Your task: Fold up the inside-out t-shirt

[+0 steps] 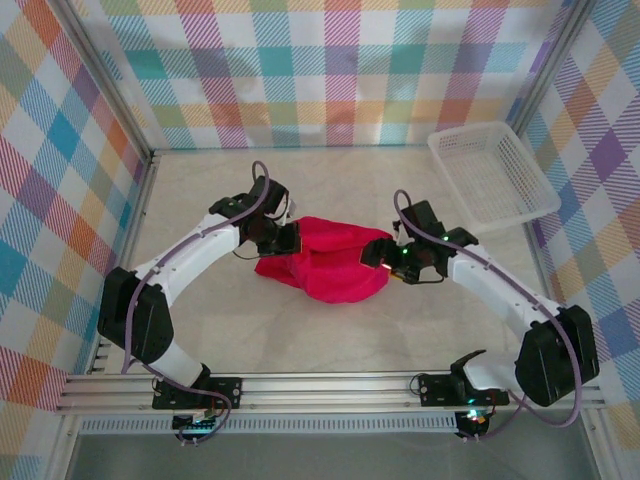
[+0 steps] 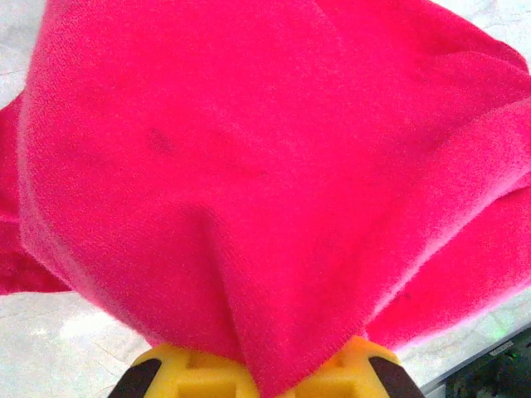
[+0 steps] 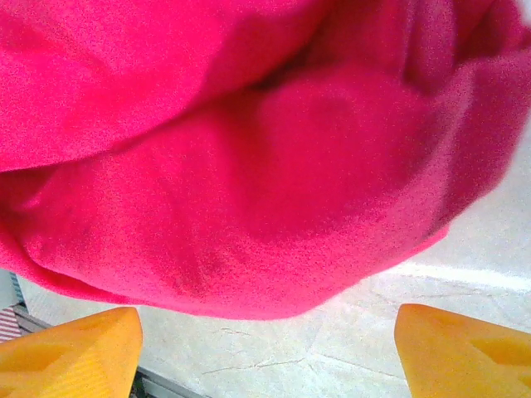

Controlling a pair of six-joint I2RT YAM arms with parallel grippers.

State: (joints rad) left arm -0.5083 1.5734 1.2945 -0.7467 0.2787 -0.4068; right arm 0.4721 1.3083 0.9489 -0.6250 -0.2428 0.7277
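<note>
Left of the white mesh basket, on the desk, the inside-out t-shirt is bunched. A fold is clamped by the left fingers; right fingers apart, off cloth. A free hem is best gripped, cloth pulled flat first.

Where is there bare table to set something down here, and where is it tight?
Widest bare table lies between the shirt and the near edge. Another strip runs behind the shirt, left of the basket. Crowded in the middle: the left claw pinches the shirt and the open right claw sits at its other side.
</note>
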